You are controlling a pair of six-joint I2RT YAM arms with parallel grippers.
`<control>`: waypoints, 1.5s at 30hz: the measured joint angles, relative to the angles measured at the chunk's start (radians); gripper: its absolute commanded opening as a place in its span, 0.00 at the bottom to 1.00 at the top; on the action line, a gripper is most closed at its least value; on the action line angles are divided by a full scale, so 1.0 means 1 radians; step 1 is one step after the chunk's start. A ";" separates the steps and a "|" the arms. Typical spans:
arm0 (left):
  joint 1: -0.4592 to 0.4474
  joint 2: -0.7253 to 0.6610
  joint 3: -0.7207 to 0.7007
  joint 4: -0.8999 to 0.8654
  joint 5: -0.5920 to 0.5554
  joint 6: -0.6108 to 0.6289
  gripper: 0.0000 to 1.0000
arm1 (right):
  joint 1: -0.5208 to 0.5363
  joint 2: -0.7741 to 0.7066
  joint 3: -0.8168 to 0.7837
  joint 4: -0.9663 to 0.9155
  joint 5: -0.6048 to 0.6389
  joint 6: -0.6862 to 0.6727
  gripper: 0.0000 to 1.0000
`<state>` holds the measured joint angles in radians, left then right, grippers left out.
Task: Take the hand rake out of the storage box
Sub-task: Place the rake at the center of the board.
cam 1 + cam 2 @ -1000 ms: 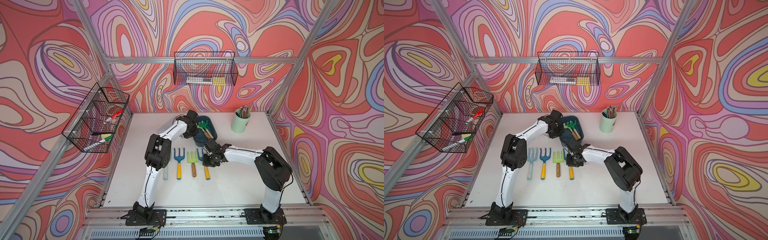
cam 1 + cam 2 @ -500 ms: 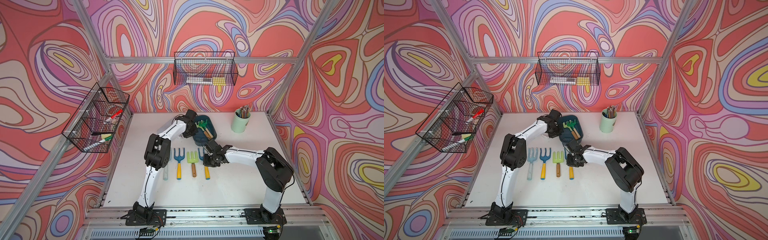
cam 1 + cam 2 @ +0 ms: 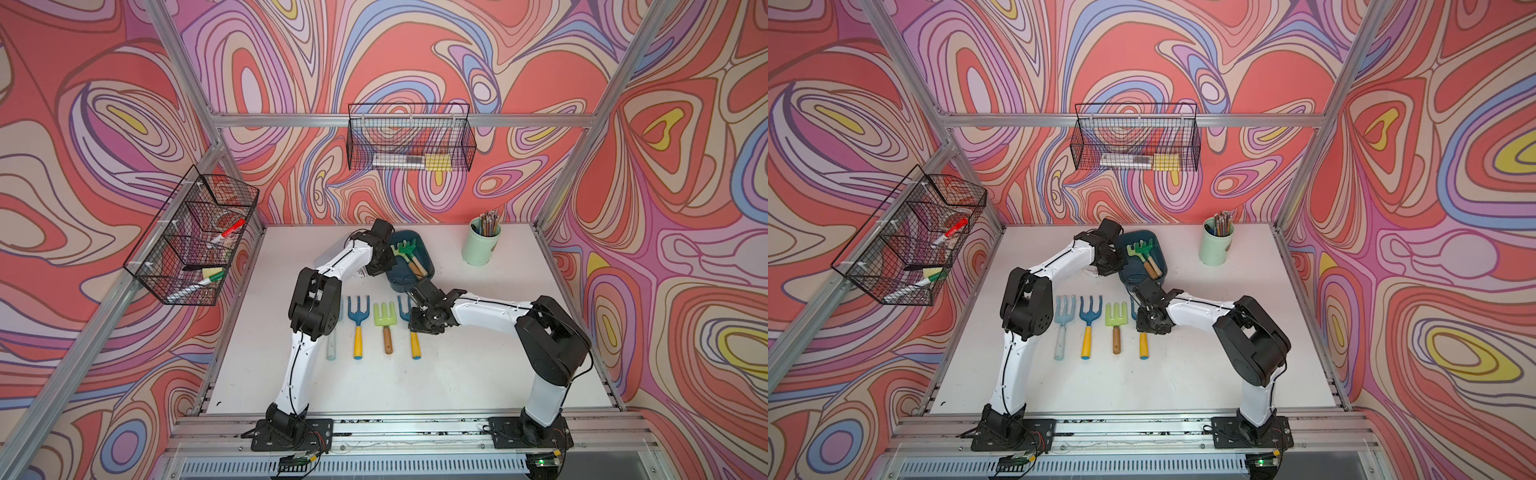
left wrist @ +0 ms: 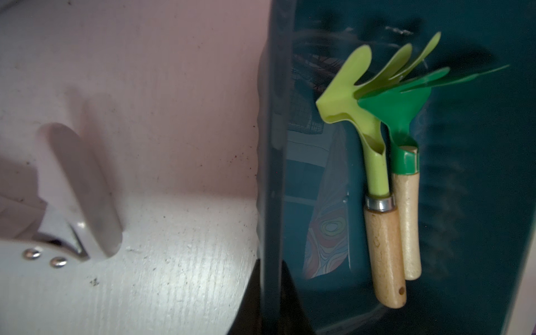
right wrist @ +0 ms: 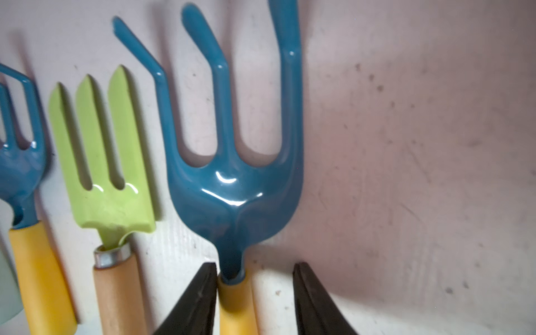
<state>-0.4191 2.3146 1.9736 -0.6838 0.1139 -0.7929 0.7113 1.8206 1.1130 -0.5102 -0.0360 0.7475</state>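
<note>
Fingers of the right gripper [image 5: 255, 266] stand apart astride the hand rake [image 5: 232, 197] handle; we locate this rake at the worktop [image 3: 457, 374] centre, outside the storage box [image 4: 478, 174], whose wall the left gripper [image 4: 268, 269] clamps.

white table [image 3: 457, 374]: teal storage box [image 3: 409, 235] + mint cup [image 3: 480, 251] nr back, 4 hand forks [image 3: 358, 309] in row, ctr.

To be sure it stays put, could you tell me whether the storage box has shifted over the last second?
No: in a top view the storage box keeps its place relative to the mint-green cup.
</note>
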 measured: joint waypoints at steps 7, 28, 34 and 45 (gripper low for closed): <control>0.000 0.006 0.008 -0.001 0.013 0.007 0.02 | -0.012 -0.127 0.102 -0.220 0.087 -0.073 0.51; 0.002 0.024 0.041 -0.004 0.023 0.019 0.02 | -0.018 -0.144 0.076 -0.273 0.047 -0.130 0.47; 0.002 0.024 0.041 -0.005 0.023 0.019 0.02 | 0.027 -0.107 0.047 -0.183 0.043 -0.060 0.44; 0.007 0.024 0.041 -0.005 0.029 0.019 0.02 | 0.041 0.001 0.047 -0.136 0.050 -0.024 0.31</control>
<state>-0.4122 2.3386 2.0148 -0.6884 0.1425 -0.7742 0.7525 1.8214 1.1595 -0.6464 0.0135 0.7235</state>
